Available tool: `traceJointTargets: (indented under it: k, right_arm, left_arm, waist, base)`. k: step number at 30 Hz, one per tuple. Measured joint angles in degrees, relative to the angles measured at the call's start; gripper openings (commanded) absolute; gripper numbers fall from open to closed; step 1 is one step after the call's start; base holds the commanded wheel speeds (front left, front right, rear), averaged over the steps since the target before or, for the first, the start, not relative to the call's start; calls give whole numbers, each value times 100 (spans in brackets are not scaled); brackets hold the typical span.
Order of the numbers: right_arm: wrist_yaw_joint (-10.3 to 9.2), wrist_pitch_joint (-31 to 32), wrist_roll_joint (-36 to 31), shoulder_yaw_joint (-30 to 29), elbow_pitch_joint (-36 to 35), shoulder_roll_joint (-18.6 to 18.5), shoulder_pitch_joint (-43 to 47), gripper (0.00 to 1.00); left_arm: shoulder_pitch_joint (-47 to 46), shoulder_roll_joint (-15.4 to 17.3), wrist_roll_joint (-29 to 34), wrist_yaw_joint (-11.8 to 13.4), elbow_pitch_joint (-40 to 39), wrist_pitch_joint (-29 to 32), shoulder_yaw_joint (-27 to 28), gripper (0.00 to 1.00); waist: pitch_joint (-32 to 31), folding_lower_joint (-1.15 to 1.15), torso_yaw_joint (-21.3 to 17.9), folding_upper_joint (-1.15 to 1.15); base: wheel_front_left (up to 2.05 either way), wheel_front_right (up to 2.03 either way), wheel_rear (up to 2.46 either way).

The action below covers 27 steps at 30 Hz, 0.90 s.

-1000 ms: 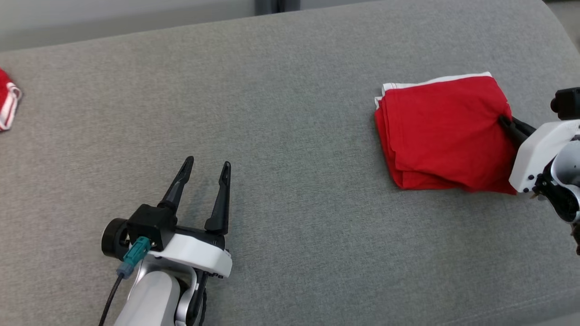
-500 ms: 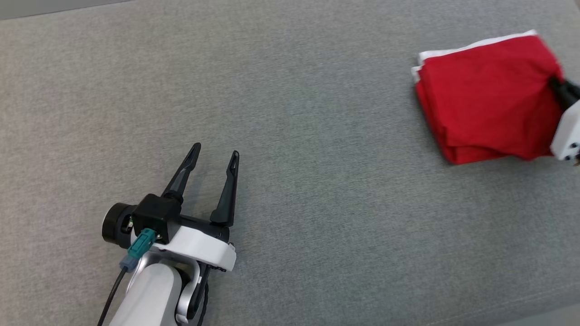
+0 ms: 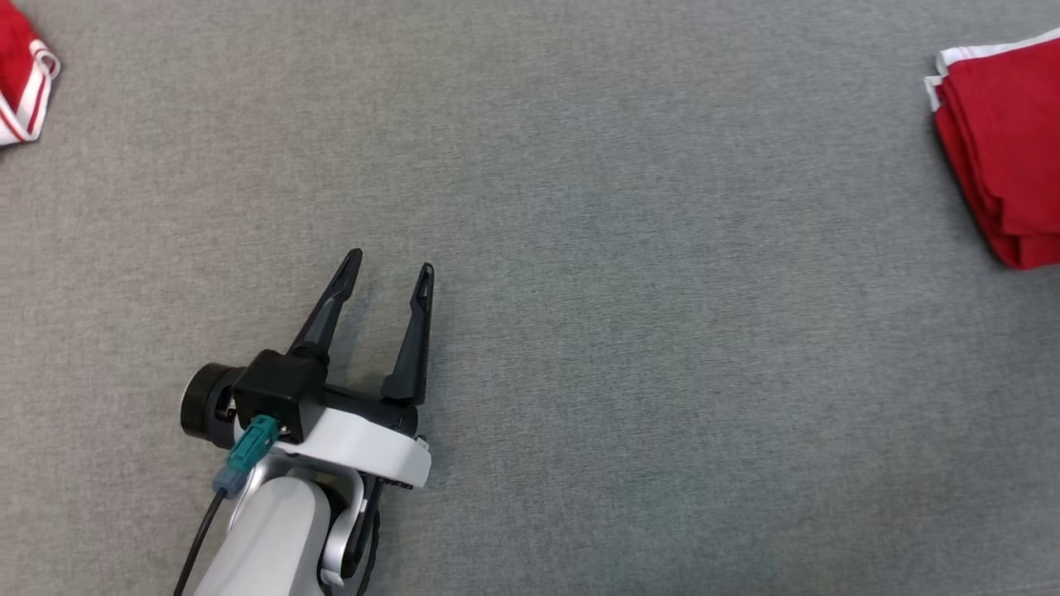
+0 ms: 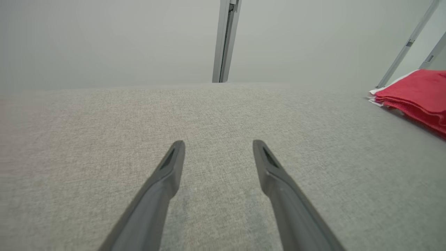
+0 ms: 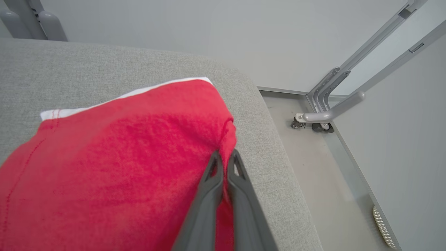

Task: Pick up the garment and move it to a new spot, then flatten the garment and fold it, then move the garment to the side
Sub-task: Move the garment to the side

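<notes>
Two fingers of the right pincer (image 5: 224, 157) are pressed together on a bunched edge of the folded red garment (image 5: 122, 157), which spreads beneath them and to their left, near the rounded end of the grey cushion (image 5: 69, 59); such an edge hold suits dragging the stack aside without undoing its folds. The left pincer (image 3: 390, 260) hovers spread and empty, garment well off to its right, probably parked out of the way
</notes>
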Motion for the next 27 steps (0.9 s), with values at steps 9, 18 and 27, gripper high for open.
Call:
traceJointTargets:
  k: [9,18,27]
  right_arm:
    - [0,-320,-576,-63,431,-38,-293,100]
    - [0,-576,-1006,-276,488,230,-220,100]
    - [0,-976,-971,-401,467,601,-17,100]
  left_arm:
    - [-72,5,-32,22,13,-49,-12,100]
    - [-75,-14,-135,54,133,-102,-26,100]
    - [-47,-87,-343,48,396,-182,49,100]
  waist:
    - [91,0,175,0]
    - [-121,0,121,0]
    - [-590,0,73,0]
  base:
    - [0,0,0]
    - [0,0,0]
    - [0,0,0]
